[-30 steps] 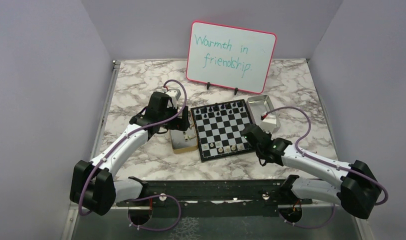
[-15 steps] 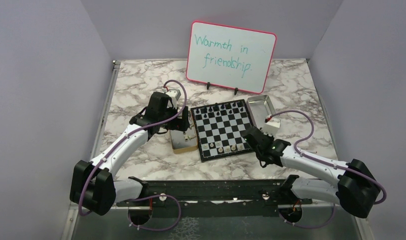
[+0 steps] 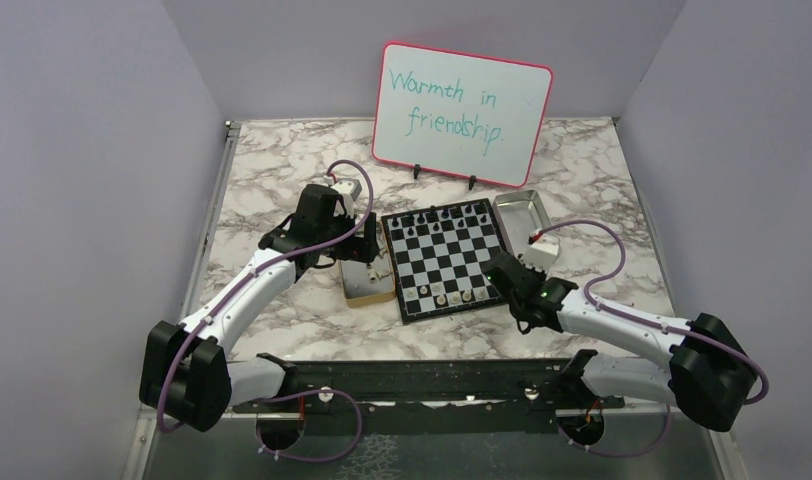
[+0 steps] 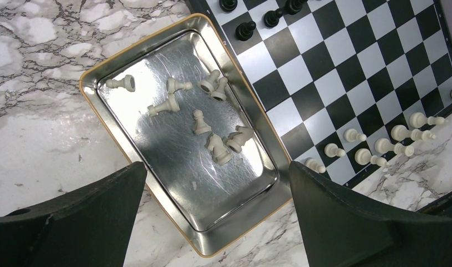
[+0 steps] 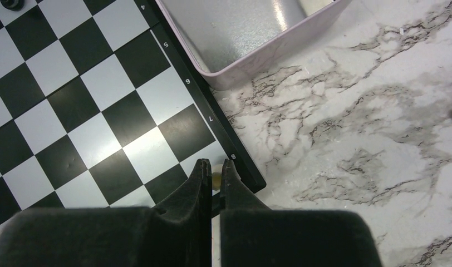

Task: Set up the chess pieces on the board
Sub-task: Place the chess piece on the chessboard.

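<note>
The board [image 3: 444, 258] lies mid-table, with black chess pieces [image 3: 437, 215] along its far rows and cream ones [image 3: 442, 293] along its near edge. My right gripper [image 5: 215, 167] is shut and empty by a cream chess piece [image 5: 216, 179], low over the board's [image 5: 96, 111] near right corner square. Only a sliver of that piece shows between the fingertips. My left gripper [image 4: 215, 167] hangs open above a tan-rimmed tin [image 4: 173, 161] left of the board [image 4: 357, 72]. Several cream pieces [image 4: 201, 122] lie loose in the tin. Standing cream pieces [image 4: 402, 133] and black ones [image 4: 246, 29] show beside it.
A silver metal tray [image 3: 520, 212] sits against the board's far right corner, its rim [image 5: 257, 55] close to my right fingers. A pink-framed whiteboard [image 3: 462, 112] stands behind the board. The tin [image 3: 367, 290] touches the board's left edge.
My right gripper has shifted very slightly at the board's near right corner, still shut and empty. The left arm has not moved.
</note>
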### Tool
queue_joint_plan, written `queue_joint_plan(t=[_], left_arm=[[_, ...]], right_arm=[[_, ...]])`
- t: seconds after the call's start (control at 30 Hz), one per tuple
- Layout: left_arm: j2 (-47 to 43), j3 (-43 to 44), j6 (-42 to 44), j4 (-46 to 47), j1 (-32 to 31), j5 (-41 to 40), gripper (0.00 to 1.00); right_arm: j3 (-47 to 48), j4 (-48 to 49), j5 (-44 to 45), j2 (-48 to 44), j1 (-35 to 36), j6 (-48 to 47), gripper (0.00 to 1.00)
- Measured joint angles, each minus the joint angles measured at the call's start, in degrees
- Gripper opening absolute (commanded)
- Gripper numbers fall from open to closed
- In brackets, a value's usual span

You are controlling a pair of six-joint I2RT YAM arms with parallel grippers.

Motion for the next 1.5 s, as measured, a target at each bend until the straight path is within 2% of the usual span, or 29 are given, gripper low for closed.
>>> queue_joint_plan(t=[0.37,0.63,0.77,1.0,1.5], left_arm=[[-0.15,-0.11,0.0,0.0,0.0,0.0,0.99],[-0.44,-0.31,0.0,0.0,0.0,0.02,0.99],[-0.44,-0.31,0.02,0.0,0.0,0.02,0.99],[-0.44,-0.31,0.26,0.0,0.0,0.07,0.99],[-0.44,-0.33,1.07,0.0,0.0,0.28,0.99]], right_arm=[[0.0,1.57,0.52,1.51,0.0,-0.04,0.08],[0.02,2.51,0.87,2.1,0.0,-0.13,0.13],[0.04,2.38,0.9,2.1,0.0,0.11,0.2],[0.13,1.81,0.83,2.05,0.0,0.17,0.25],[0.55,1.75,0.61,0.28,0.0,-2.49,0.3]])
